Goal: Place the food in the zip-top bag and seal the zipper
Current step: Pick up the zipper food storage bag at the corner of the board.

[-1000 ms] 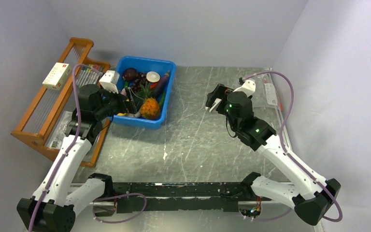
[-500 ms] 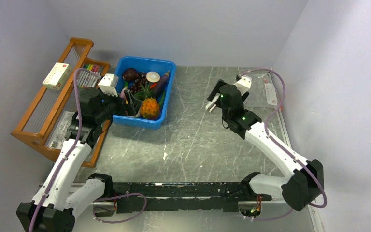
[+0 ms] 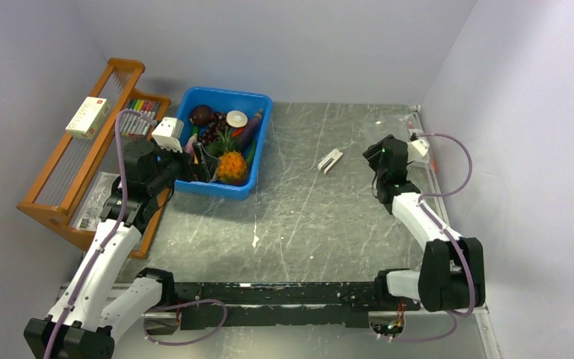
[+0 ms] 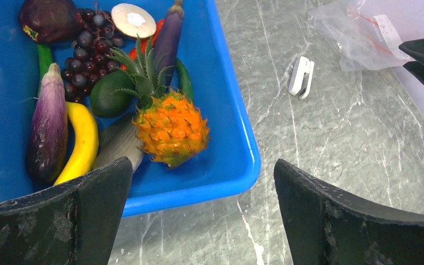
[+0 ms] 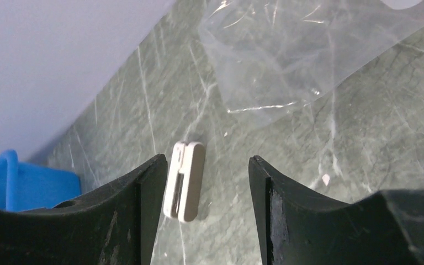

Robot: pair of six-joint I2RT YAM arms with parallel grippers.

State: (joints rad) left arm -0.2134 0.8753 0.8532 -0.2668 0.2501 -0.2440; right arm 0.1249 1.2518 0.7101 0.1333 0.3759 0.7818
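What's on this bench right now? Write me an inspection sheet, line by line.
Surface: grey marbled table.
Job's things: pineapple, grapes, eggplant in the blue bin; zip-top bag flat at far right, no food seen inside.
Clutter: white clip on the table; wooden rack with marker pens, white box.
Grippers: left gripper open near the bin; right gripper partly open to the right of the clip.
Cables: purple cable along each arm.
Surroundings: pale walls.

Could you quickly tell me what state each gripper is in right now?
Left gripper: open, holding nothing.
Right gripper: partly open, holding nothing.

White-and-black arms [image 3: 105, 254] (purple cables [image 3: 122, 153])
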